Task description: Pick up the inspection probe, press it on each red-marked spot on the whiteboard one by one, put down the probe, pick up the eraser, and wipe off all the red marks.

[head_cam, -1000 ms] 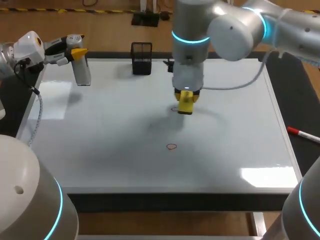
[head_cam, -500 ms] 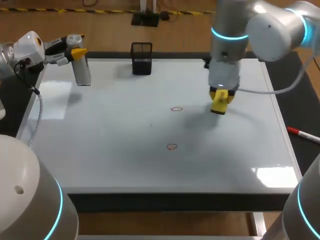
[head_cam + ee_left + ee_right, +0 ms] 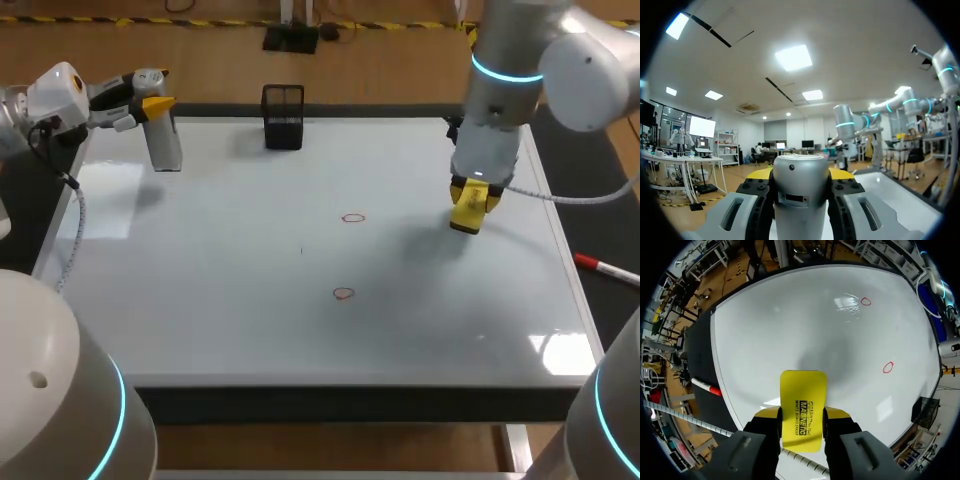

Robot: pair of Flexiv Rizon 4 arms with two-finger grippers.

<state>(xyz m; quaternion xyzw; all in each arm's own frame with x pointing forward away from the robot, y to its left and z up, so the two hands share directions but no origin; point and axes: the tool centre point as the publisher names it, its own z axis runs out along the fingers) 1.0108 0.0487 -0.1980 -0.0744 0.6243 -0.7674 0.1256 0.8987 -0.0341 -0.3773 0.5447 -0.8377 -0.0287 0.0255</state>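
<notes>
Your right jaws were clamped on the yellow eraser (image 3: 470, 210), over the right rear of the whiteboard (image 3: 200, 280). Its long axis ran straight out along the fingers, pointing down at the board. The right wrist view gave you its flat face. The head view showed you the inspection probe (image 3: 165, 140) standing upright at the left rear corner, with your left jaws clamped on its upper part. The rear red mark (image 3: 353, 218) and the front red mark (image 3: 344, 293) lay mid-board. A black mesh holder (image 3: 283, 115) stood at the rear edge, and you couldn't tell its contents.
</notes>
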